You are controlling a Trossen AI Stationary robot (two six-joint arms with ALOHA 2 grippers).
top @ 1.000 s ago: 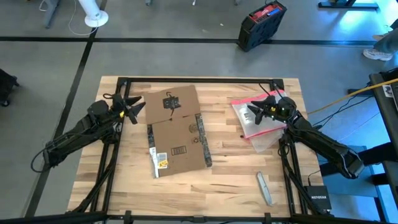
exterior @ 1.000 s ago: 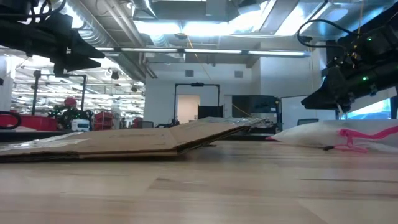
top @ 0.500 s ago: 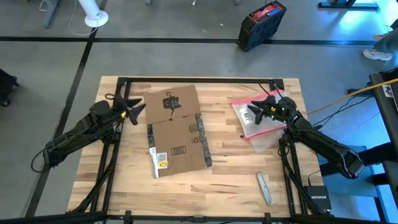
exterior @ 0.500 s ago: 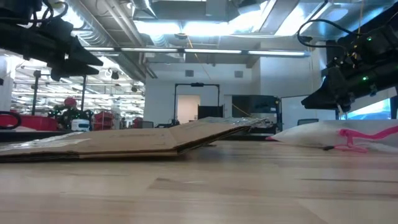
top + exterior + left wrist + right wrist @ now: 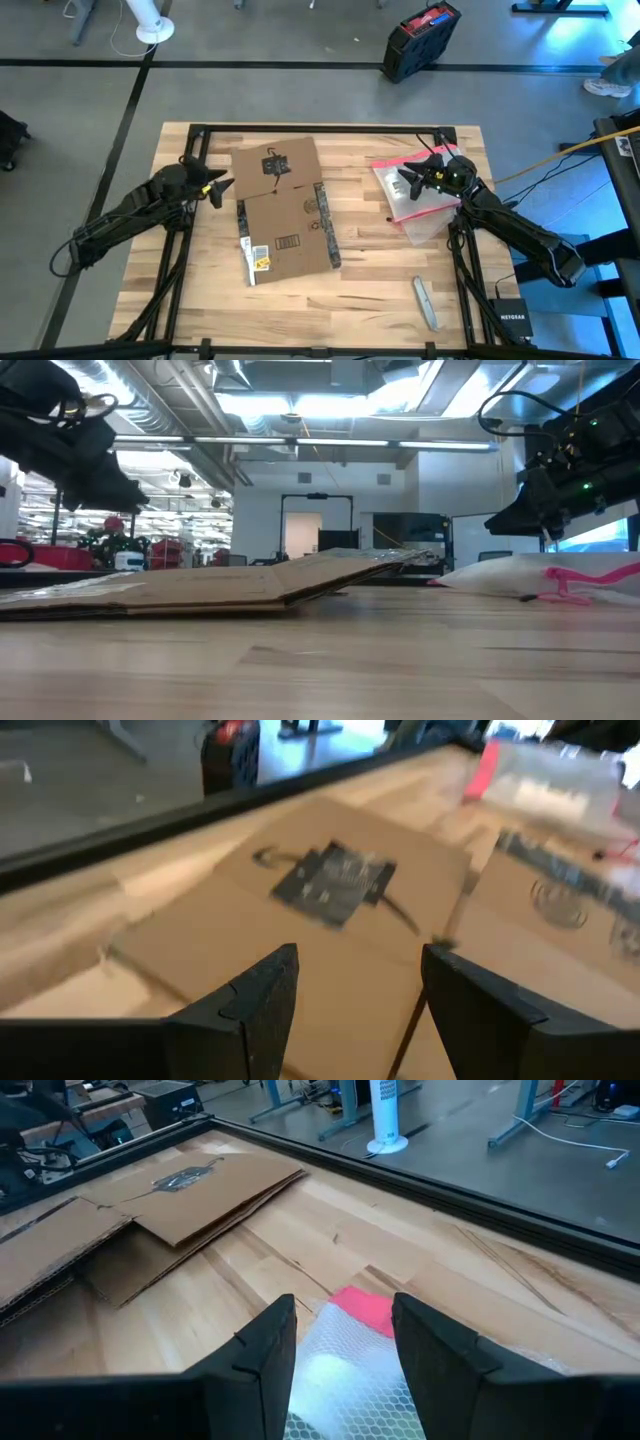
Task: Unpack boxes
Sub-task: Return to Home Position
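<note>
Flattened box [image 5: 285, 215] lies centre frame; left end effector [image 5: 221, 188] beside it, right end effector [image 5: 404, 180] over pouch [image 5: 420, 215], both part open and empty, so lower the left one, then hold both in place.

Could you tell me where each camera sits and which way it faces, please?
High view: above the table, facing straight down; both arms, flattened box, pouch.
Low view: table-top height, facing level across; left gripper and right gripper overhead.
Left wrist view: on left arm, past its open fingers at the box.
Right wrist view: on right arm, past its open fingers at the pouch.
All four show the box.
</note>
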